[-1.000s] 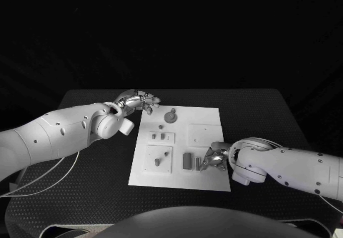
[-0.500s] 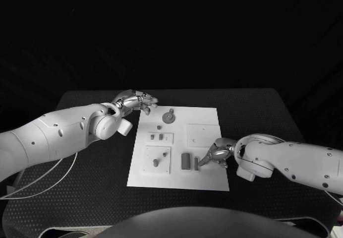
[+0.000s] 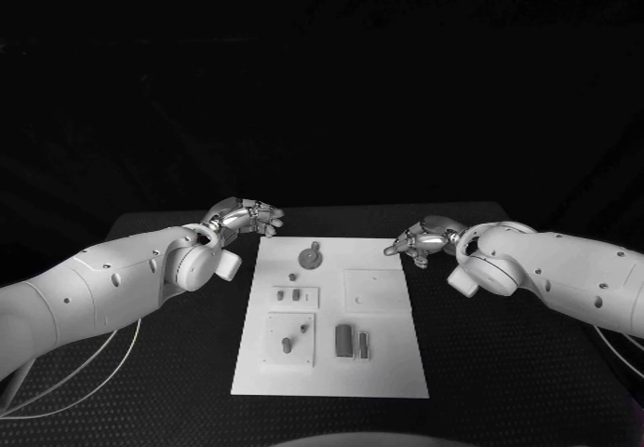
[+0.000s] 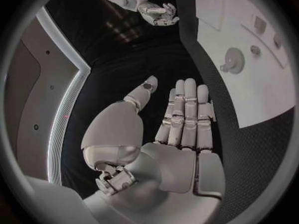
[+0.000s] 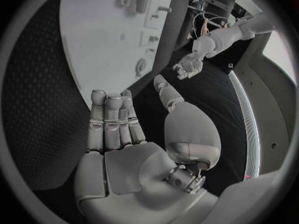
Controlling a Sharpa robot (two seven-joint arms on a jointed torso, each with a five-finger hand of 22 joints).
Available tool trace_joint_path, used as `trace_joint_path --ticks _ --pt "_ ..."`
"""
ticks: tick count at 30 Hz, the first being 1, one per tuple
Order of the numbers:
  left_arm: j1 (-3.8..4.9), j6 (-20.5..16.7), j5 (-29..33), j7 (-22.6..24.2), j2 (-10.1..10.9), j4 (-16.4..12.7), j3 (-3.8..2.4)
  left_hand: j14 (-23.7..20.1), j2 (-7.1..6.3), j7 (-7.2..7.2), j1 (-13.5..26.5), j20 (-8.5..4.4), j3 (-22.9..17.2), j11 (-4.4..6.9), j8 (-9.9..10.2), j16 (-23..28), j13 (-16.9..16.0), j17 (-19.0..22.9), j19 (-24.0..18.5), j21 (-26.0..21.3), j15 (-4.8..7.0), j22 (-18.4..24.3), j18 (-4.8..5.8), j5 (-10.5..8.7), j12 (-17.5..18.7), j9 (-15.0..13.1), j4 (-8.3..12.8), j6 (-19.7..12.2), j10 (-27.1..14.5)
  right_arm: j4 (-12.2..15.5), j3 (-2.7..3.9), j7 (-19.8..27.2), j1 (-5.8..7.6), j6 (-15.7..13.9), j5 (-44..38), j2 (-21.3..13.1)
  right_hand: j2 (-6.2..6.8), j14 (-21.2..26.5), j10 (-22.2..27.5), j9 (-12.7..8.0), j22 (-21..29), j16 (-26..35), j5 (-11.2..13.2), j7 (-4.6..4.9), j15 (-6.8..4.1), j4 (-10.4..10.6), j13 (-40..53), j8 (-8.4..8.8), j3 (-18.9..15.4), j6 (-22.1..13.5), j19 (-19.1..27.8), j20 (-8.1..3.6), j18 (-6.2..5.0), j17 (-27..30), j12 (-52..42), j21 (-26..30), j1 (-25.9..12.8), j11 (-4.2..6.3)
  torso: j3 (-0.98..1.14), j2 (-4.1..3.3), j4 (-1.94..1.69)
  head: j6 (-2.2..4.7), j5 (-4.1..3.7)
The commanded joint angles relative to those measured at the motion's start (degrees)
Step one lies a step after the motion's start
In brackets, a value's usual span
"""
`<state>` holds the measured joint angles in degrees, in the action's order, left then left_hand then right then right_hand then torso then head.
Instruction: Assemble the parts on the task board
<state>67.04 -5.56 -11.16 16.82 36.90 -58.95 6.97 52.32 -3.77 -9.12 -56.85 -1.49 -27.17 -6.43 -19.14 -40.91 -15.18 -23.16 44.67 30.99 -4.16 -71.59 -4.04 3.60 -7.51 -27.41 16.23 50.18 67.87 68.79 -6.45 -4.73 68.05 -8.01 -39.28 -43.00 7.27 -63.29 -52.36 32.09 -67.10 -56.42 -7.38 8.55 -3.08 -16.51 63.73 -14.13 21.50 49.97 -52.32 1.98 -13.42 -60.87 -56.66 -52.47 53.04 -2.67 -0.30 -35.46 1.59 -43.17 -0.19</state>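
- Kept fingers [image 4: 186,114] of the left hand [image 3: 248,217] straight and side by side, thumb apart, gripping nothing.
- Showed the same on the right hand [image 3: 422,237]: fingers [image 5: 112,119] flat together, thumb off to one side, empty.
- Hovered both hands just off the far corners of the white board [image 3: 389,363], touching no part.
- Left the parts on the board: round piece [image 3: 312,253] near the far edge, two dark blocks [image 3: 353,341] nearer, side by side (seated or loose, could not tell).
- Judged best to choose one part, come down from above, pinch its sides and keep it upright over its slot.
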Motion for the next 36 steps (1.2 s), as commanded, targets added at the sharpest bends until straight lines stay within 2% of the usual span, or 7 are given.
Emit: trace_joint_path --ticks 1,9,21,22,26,27,36 --pt "0.64 -0.3 4.0 2.6 -0.9 2.1 -0.10 -1.3 -0.14 0.00 -0.8 1.30 -0.4 -0.42 0.1 4.0 0.9 1.2 -1.9 -1.9 -1.59 0.6 0.65 -0.25 1.6 0.1 0.1 -1.1 -1.8 -5.0 0.93 11.2 -0.04 -1.4 10.5 2.6 -0.74 2.9 2.7 0.0 2.8 5.2 2.0 0.90 1.09 0.4 -4.2 -0.08 2.1 -0.2 3.1 1.85 -0.30 3.5 3.6 5.0 3.7 -0.78 -0.15 1.25 0.08 1.50 -0.03" --pt "0.85 0.0 7.8 3.9 -2.4 6.2 -0.16 -8.2 -0.61 0.29 -0.5 4.03 0.4 -1.17 1.7 13.0 4.9 3.7 -7.9 -7.8 -4.13 2.6 1.56 -0.24 3.9 1.3 0.0 -4.6 -7.9 -13.2 3.56 16.2 -1.05 1.2 15.3 7.7 -0.67 14.4 5.1 -0.9 13.9 31.2 2.8 0.43 9.69 -0.5 -34.9 0.61 10.3 -3.9 17.3 8.01 2.98 20.9 31.1 24.6 5.4 -5.01 -0.11 2.25 0.24 3.65 0.63" --pt "0.42 1.5 10.0 5.2 -4.4 9.3 -0.20 -11.9 -1.22 1.61 1.1 4.57 2.0 -0.44 2.8 16.8 8.1 5.1 -11.8 -11.7 -4.54 3.3 3.72 -0.41 3.6 1.7 -0.4 -7.1 -12.7 -16.9 6.67 18.6 -4.58 0.8 16.6 10.5 -2.27 16.9 0.0 -3.0 21.7 40.4 1.2 -0.68 10.22 0.0 -52.3 -0.01 6.1 -5.8 19.7 11.07 2.22 31.1 44.9 35.3 3.0 -4.76 0.49 2.90 0.76 5.08 2.01" --pt "0.63 0.2 8.2 3.5 -4.3 9.2 -0.16 -52.3 3.77 9.12 56.8 1.49 27.2 6.43 19.1 40.9 15.2 23.2 -44.7 -31.0 4.16 23.9 4.04 -3.60 7.5 27.4 -16.2 -50.2 -67.9 -16.6 6.62 16.0 -4.30 0.1 14.7 10.4 -7.27 63.3 52.4 -32.1 67.1 56.4 7.4 -8.55 3.08 16.5 -63.7 14.13 -21.5 -50.0 52.3 -1.98 13.42 60.9 56.7 52.5 -53.0 2.67 0.14 2.77 0.65 4.87 1.72" --pt "0.37 -1.2 8.3 3.8 -3.8 7.8 -0.40 -52.3 3.77 9.12 56.8 1.49 27.2 6.43 19.1 40.9 15.2 23.2 -44.7 -31.0 4.16 30.2 4.04 -3.60 7.5 27.4 -16.2 -50.2 -67.9 -15.2 6.61 16.7 -4.44 -1.2 15.6 9.9 -7.27 63.3 52.4 -32.1 67.1 56.4 7.4 -8.55 3.08 16.5 -63.7 14.13 -21.5 -50.0 52.3 -1.98 13.42 60.9 56.7 52.5 -53.0 2.67 0.17 3.04 0.25 5.57 1.44" --pt "0.26 -1.8 8.3 3.9 -3.6 7.2 -0.50 -52.3 3.77 9.12 56.8 1.49 27.2 6.43 19.1 40.9 15.2 23.2 -44.7 -31.0 4.16 71.6 4.04 -3.60 7.5 27.4 -16.2 -50.2 -67.9 -14.6 6.61 17.0 -4.50 -1.8 16.0 9.7 -7.27 63.3 52.4 -32.1 67.1 56.4 7.4 -8.55 3.08 16.5 -63.7 14.13 -21.5 -50.0 52.3 -1.98 13.42 60.9 56.7 52.5 -53.0 2.67 0.18 3.16 0.07 5.89 1.32" --pt "-1.92 -13.0 9.2 6.7 -0.2 -4.5 -2.47 -52.3 3.77 9.12 56.8 1.49 27.2 6.43 19.1 40.9 15.2 23.2 -44.7 -31.0 4.16 71.6 4.04 -3.60 7.5 27.4 -16.2 -50.2 -67.9 -3.0 6.56 22.7 -5.60 -13.0 23.6 6.0 -7.27 63.3 52.4 -32.1 67.1 56.4 7.4 -8.55 3.08 16.5 -63.7 14.13 -21.5 -50.0 52.3 -1.98 13.42 60.9 56.7 52.5 -53.0 2.67 0.30 4.27 -1.57 8.75 0.20"
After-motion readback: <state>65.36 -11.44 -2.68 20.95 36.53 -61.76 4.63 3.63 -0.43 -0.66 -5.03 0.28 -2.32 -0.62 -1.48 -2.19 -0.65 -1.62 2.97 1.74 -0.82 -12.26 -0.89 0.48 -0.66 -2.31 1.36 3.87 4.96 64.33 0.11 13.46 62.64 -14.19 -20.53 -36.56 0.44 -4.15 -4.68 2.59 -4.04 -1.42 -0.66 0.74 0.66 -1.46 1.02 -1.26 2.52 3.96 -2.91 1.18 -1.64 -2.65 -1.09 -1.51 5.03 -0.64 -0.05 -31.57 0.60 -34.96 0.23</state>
